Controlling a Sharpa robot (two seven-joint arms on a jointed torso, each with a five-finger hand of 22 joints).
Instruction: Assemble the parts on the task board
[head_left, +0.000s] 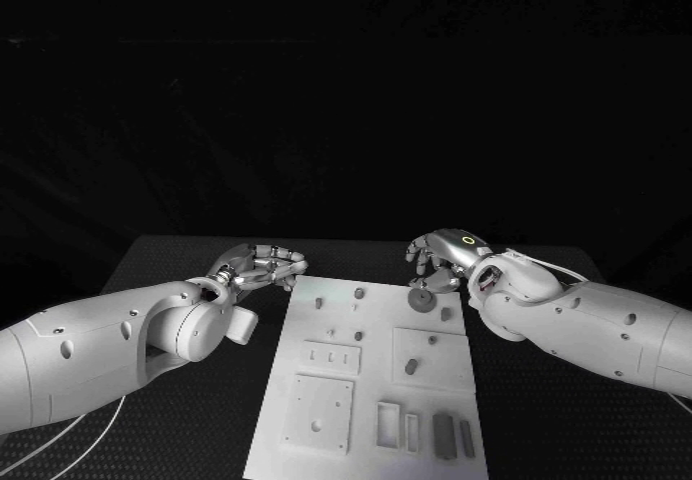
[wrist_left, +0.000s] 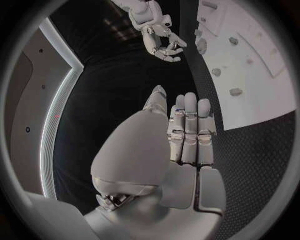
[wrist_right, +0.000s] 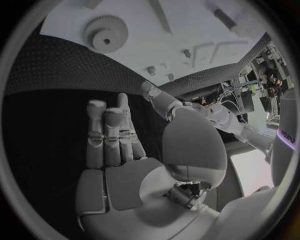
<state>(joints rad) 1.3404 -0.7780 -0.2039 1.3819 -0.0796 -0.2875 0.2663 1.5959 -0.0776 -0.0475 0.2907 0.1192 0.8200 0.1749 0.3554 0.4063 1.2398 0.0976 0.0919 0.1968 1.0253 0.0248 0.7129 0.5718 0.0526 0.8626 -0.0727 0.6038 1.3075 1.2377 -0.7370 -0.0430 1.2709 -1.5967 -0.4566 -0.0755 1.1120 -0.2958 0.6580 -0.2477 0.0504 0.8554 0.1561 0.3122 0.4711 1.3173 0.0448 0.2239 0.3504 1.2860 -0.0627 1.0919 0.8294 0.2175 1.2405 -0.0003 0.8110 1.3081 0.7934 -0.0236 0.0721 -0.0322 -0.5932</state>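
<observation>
Judging from how the task board (head_left: 372, 380) lay in the middle of the worktop (head_left: 173, 270), you were early in the job: a toothed gear (head_left: 420, 298) rested near its far edge and small parts (head_left: 411, 366) sat scattered across it, though which were already seated I could not tell. Your left robot hand (head_left: 263, 266) hovered just beside the board's far left corner, fingers apart, grasping nothing. Your right robot hand (head_left: 440, 258) hung by the gear, likewise released and empty.
</observation>
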